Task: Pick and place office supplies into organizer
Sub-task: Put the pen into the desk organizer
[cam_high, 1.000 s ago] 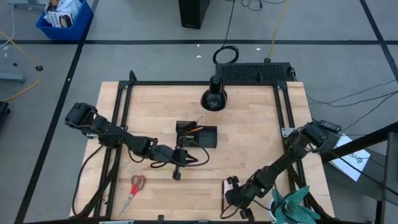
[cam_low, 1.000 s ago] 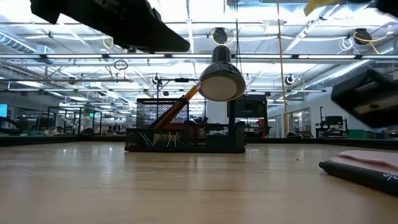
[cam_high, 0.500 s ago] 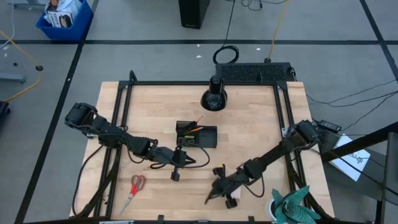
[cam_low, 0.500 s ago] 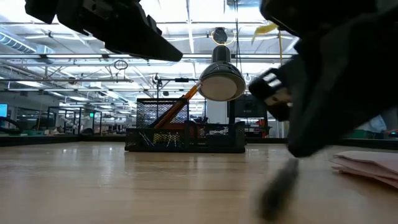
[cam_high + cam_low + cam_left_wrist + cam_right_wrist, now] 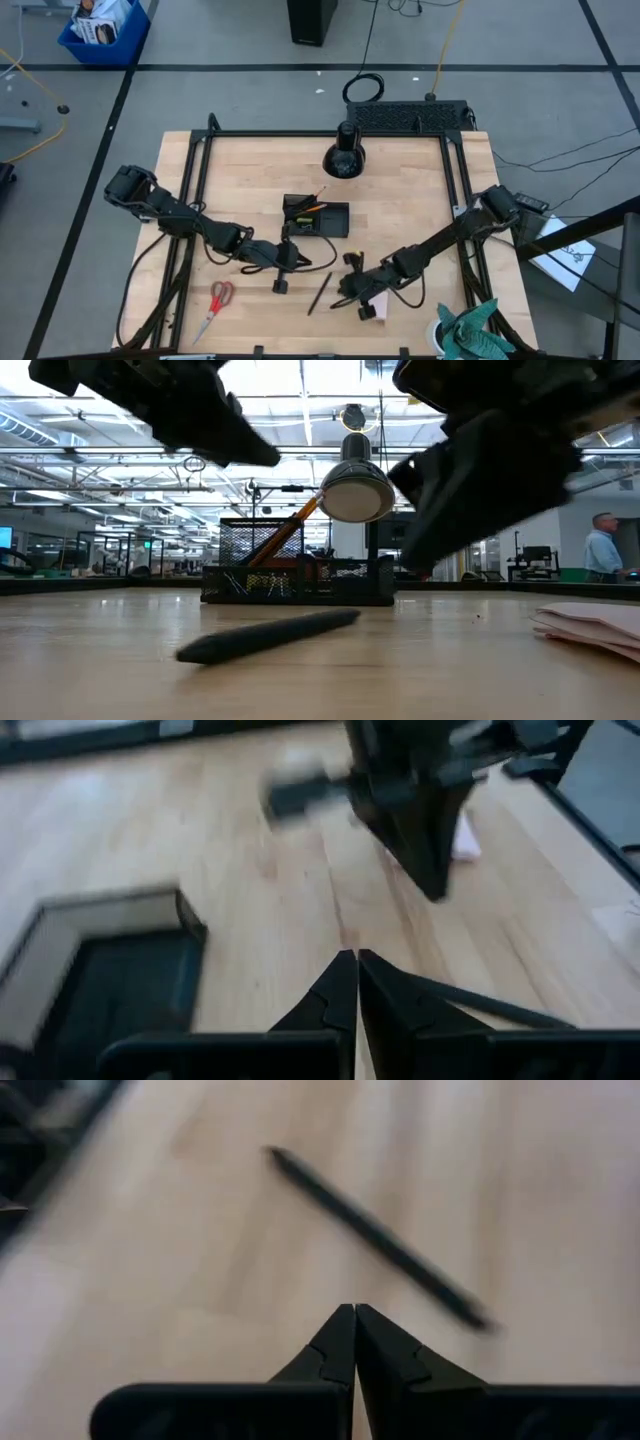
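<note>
Since a second ago the right pincer has moved a short way left and away from the counter's (image 5: 420, 200) near edge, and a black pen (image 5: 320, 293) now lies bare on the wood. The right pincer (image 5: 348, 290), pressed together and empty, sits just at the pen's 3 o'clock. The pen's long axis runs from 1 to 7 o'clock. The left pincer (image 5: 290, 262), also pressed together and holding nothing, is near the pen's 11 o'clock; the right looks nearer. The organizer (image 5: 315, 217) stands at the pen's 12 o'clock with an orange pencil (image 5: 312, 207) leaning in it. Scissors (image 5: 215, 303) lie well apart at 9 o'clock; the pink pad (image 5: 378, 303) lies beside the right pincer.
</note>
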Robot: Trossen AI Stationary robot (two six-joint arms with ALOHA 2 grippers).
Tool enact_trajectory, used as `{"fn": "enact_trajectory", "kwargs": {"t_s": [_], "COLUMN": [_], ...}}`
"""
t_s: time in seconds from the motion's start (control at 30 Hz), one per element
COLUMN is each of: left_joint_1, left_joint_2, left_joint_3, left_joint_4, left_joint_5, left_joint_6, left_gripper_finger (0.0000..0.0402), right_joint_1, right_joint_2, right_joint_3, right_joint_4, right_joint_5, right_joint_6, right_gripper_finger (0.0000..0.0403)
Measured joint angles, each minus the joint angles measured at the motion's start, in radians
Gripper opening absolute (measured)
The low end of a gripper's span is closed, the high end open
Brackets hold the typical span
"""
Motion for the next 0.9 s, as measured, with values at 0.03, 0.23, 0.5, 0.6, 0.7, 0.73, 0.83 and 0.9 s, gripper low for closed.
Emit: {"fn": "enact_trajectory", "kwargs": {"t_s": [0.03, 0.23, 0.5, 0.6, 0.7, 0.73, 0.83, 0.9], "left_joint_1": [0.000, -0.052, -0.116, -0.117, -0.117, -0.116, -0.111, -0.102], "left_joint_2": [0.001, 0.003, 0.057, 0.106, 0.167, 0.193, 0.269, 0.333], "left_joint_3": [0.000, 0.005, 0.247, 0.338, 0.409, 0.438, 0.544, 0.619], "left_joint_4": [-0.027, -0.145, -0.639, -0.748, -0.814, -0.817, -0.898, -1.000], "left_joint_5": [0.000, -0.031, -0.194, -0.210, -0.197, -0.185, -0.143, -0.096], "left_joint_6": [-0.033, -0.304, -0.555, -0.632, -0.703, -0.728, -0.791, -0.853], "left_gripper_finger": [0.0010, 0.0004, 0.0002, 0.0001, 0.0001, 0.0001, 0.0001, 0.0001], "right_joint_1": [0.004, 0.018, -0.006, -0.009, -0.043, -0.060, -0.125, -0.173], "right_joint_2": [-0.015, -0.147, -0.440, -0.561, -0.677, -0.719, -0.835, -0.892], "right_joint_3": [0.000, 0.000, -0.169, -0.340, -0.488, -0.529, -0.630, -0.680], "right_joint_4": [-0.021, -0.154, 0.057, 0.311, 0.437, 0.450, 0.464, 0.458], "right_joint_5": [0.055, 0.415, 0.164, 0.098, 0.048, 0.044, 0.041, 0.010], "right_joint_6": [-0.014, -0.137, -0.390, -0.434, -0.425, -0.409, -0.336, -0.310], "right_gripper_finger": [0.0004, 0.0004, 0.0001, 0.0001, 0.0000, 0.0000, 0.0000, 0.0000]}}
